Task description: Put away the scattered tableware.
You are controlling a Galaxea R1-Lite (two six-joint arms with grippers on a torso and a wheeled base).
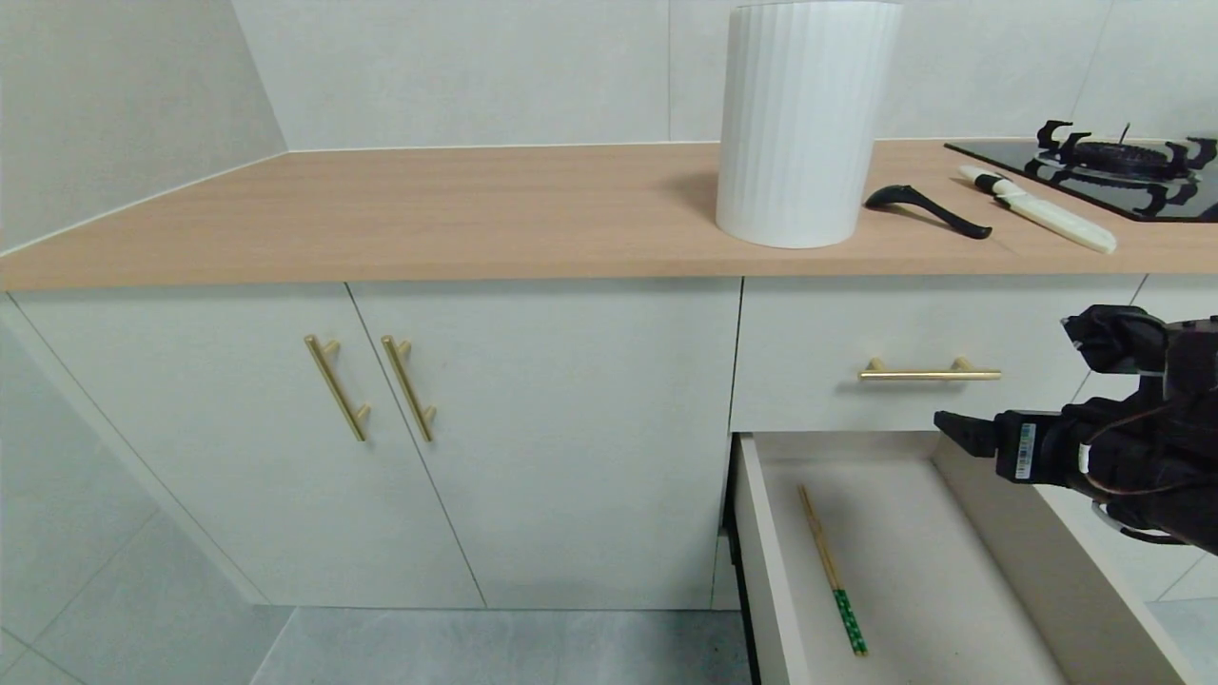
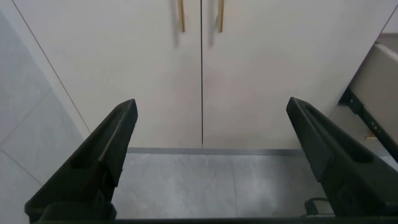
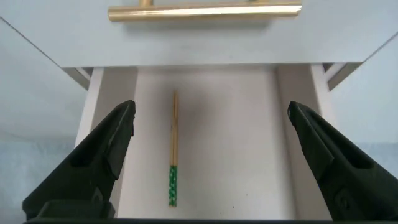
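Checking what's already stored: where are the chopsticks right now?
The chopsticks lie in the open drawer at the head view's lower right, near its left wall.

Quick colour rundown: the countertop [image 1: 428,209] across the middle of the frame is warm light wood grain. The tall container [image 1: 804,124], upper centre, is plain white with vertical ribbing. Just right of it there's a glossy black utensil [image 1: 928,209], then a cream-white knife [image 1: 1042,211] with a black band. The stove [image 1: 1123,157] in the upper right corner is black. The cabinet doors [image 1: 533,428] are off-white and the handles [image 1: 335,385] are all gold. The chopsticks [image 1: 833,571], lower right, are pale bamboo tan with green, white-speckled ends. The left gripper [image 2: 211,106] and right gripper [image 3: 211,107] are both black.
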